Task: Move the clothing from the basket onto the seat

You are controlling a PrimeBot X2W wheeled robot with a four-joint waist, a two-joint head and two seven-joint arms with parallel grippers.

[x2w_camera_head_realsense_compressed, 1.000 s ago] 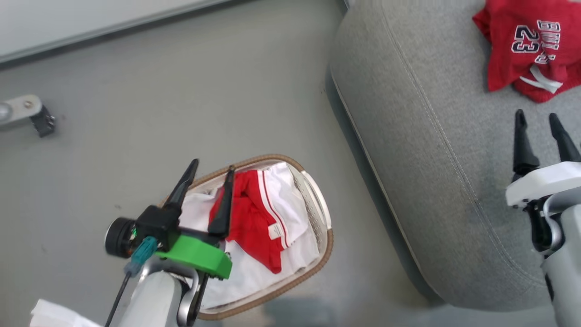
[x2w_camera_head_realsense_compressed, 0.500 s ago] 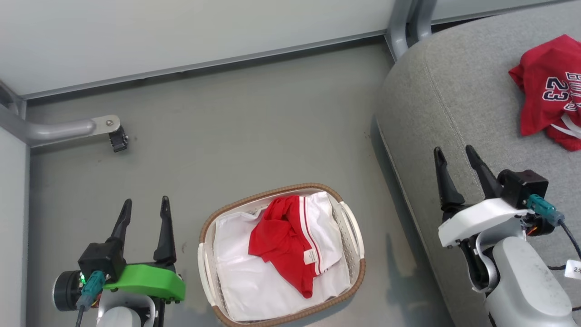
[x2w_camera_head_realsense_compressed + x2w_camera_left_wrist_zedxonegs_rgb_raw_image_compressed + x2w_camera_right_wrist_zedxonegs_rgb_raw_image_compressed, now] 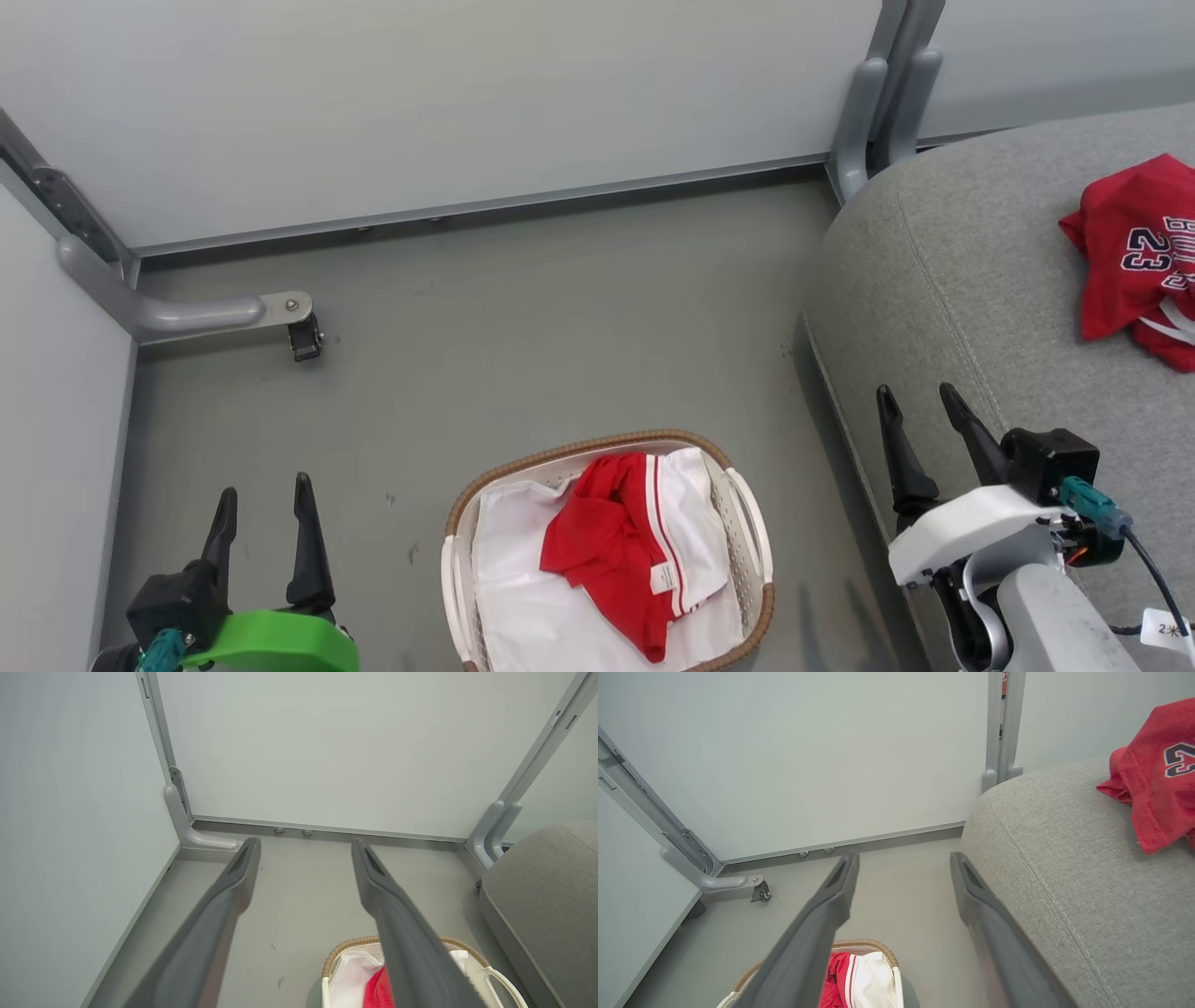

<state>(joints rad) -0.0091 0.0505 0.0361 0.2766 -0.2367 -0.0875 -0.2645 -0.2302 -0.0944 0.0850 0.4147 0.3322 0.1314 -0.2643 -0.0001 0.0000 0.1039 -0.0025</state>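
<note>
**Seat** [image 3: 962,308]: a large grey cushion lying to the right of the right fingers [image 3: 898,453]. One red jersey [image 3: 1116,252] marked "23" already lies on it, well beyond their tips.

**Basket** [image 3: 752,523]: it stands on the floor [image 3: 523,317] between the two sets of fingers. It holds the other red garment [image 3: 597,551], white-striped and heaped on a white liner sheet [image 3: 523,607].

**Left fingers** [image 3: 306,551] and right fingers: both sets are spread wide and empty, apart from basket and cloth.

**Step in hand, as judged:** between transfers, with one garment delivered and one left to move.

**Next move:** it calls for lowering one set of fingers into the basket and pinching the red cloth alone, leaving the liner behind.
</note>
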